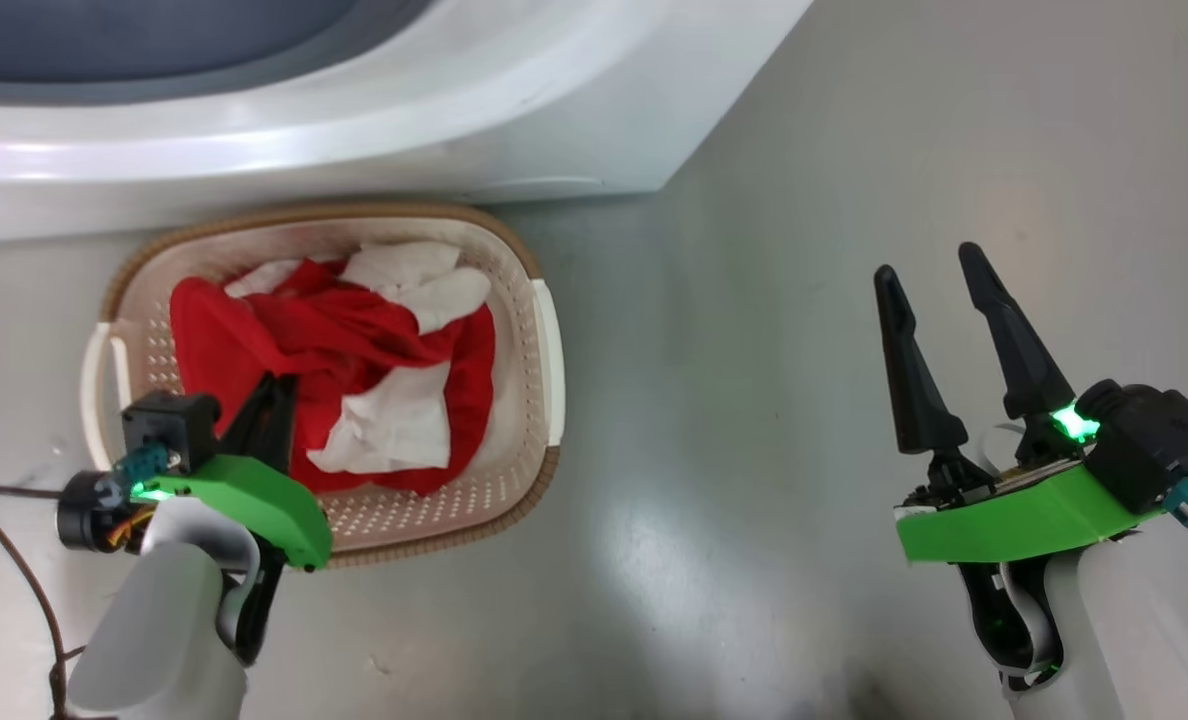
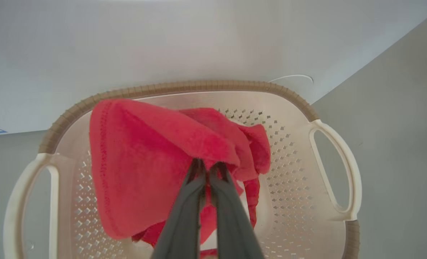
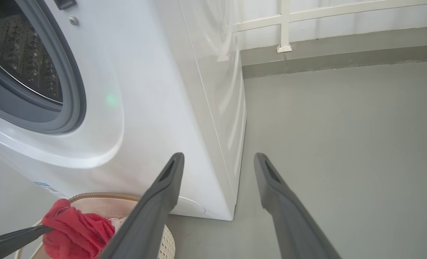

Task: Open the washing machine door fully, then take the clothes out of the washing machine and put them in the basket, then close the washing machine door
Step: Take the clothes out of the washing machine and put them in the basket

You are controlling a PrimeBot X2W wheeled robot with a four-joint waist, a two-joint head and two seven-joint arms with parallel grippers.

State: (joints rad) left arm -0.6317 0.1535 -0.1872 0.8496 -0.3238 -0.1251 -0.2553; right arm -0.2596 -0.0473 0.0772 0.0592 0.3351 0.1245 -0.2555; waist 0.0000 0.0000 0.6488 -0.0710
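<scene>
The cream basket (image 1: 544, 340) with a brown rim sits on the floor against the white washing machine (image 1: 354, 130). Red and white clothes (image 1: 354, 330) lie piled in it. My left gripper (image 1: 269, 400) hovers over the basket's near left part, shut on a fold of red cloth (image 2: 141, 169) that hangs from its tips (image 2: 208, 165) above the basket (image 2: 184, 86). My right gripper (image 1: 929, 265) stands open and empty over bare floor to the right. In the right wrist view, the right gripper (image 3: 219, 157) faces the machine's corner (image 3: 199, 144); the steel drum (image 3: 19, 61) stands uncovered. The washing machine door is out of view.
Grey floor (image 1: 734, 420) stretches between the basket and my right arm. A low wall ledge with a white railing post (image 3: 284, 46) runs behind the machine. A dark cable (image 1: 14, 560) trails on the floor at the left, near my left arm.
</scene>
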